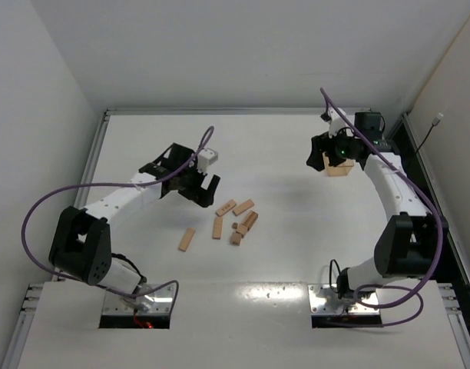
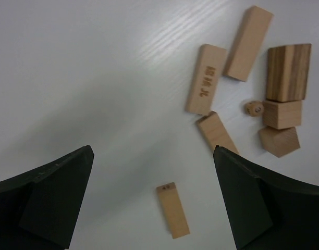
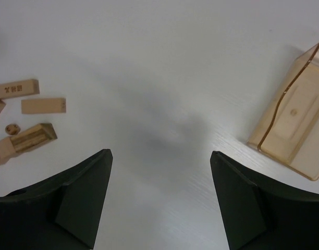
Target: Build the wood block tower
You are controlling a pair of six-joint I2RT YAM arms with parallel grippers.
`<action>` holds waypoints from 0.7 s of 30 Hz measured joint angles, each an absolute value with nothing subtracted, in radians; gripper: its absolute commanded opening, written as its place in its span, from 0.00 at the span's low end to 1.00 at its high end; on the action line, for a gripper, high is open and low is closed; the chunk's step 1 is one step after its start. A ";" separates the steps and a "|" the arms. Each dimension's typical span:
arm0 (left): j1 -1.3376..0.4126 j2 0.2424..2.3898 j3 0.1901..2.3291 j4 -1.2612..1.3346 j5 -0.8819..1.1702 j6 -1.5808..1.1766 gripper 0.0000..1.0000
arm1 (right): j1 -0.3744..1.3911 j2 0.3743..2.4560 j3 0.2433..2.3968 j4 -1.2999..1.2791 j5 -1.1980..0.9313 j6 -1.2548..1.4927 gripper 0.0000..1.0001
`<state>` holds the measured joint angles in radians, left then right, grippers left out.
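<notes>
Nothing of the tower is seen to be built. No block is stacked on another with any purpose, and the wood blocks [image 1: 236, 219] lie loose on the desk [image 1: 296, 261] near its middle. Most are gathered in a small scatter, and a lone plank [image 1: 187, 239] lies apart at about 8 o'clock from it.

In the left wrist view the scatter is found at 1 to 2 o'clock. A stamped plank [image 2: 206, 79] and a plain plank [image 2: 248, 43] lie flat side by side. A dark-grained block [image 2: 288, 72], two small cubes below it and a tiny round piece [image 2: 253, 108] are bunched at 3 o'clock. Whether the cubes touch each other cannot be told for certain.

The left jaws are held wide open and empty above the desk, with the lone plank seen between the fingers near the lower edge; the scatter lies at about 4 o'clock from them in the top view. The right jaws are likewise spread wide with nothing gripped, well apart from the blocks, which show at 9 o'clock in the right wrist view. An amber box [image 3: 300, 130] sits at 3 o'clock there, outside the fingers.

The whole task is judged to be left: a base piece has yet to be picked, and every later placing remains.
</notes>
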<state>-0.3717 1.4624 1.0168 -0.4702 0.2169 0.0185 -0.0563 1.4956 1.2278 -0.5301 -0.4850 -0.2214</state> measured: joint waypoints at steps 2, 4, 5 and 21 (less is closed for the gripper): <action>-0.422 1.464 1.016 -0.484 0.214 0.018 1.00 | -0.053 1.496 1.217 -0.542 -0.494 -0.221 0.72; -0.463 1.466 1.010 -0.486 0.211 0.018 0.97 | -0.050 1.495 1.213 -0.545 -0.502 -0.221 0.72; -0.477 1.466 1.004 -0.486 0.209 0.017 0.97 | -0.049 1.495 1.212 -0.546 -0.502 -0.221 0.72; -0.601 1.699 1.023 -0.454 0.118 0.014 0.71 | -0.048 1.507 1.210 -0.563 -0.506 -0.221 0.71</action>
<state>-0.6006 1.6985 1.0229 -0.4541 0.1177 0.0143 -0.0479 1.5066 1.2102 -0.5632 -0.5060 -0.2214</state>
